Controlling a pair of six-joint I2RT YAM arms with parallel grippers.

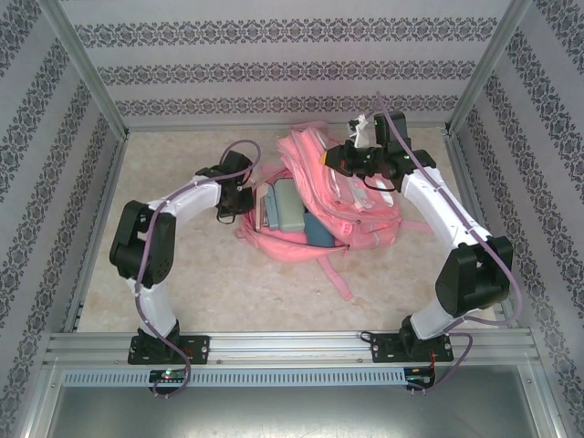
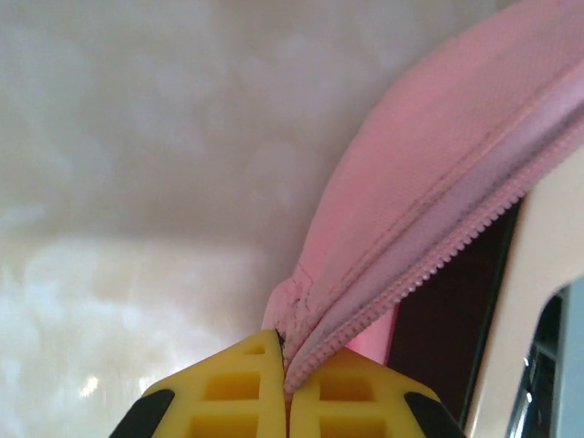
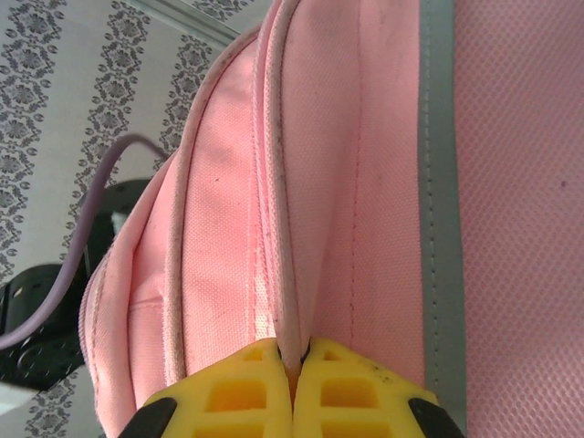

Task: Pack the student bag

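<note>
As left fingers (image 2: 228,394) and right fingers (image 3: 239,394) pinch it, the bag (image 1: 365,208) gapes.

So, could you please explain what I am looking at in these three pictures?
Gladly. A left robot arm and a right robot arm, both white and black, are bolted at the near edge of a beige marbled table. The overhead picture comes from a fixed camera above and behind them. The other two come from a camera on each wrist. On the table lies a large pink fabric backpack, unzipped, with flat pale grey-green items inside; I cannot tell what they are. The yellow-tipped left claw is shut on the backpack's zip edge. The right claw is shut on a fold of its fabric, beside a grey stripe.
</note>
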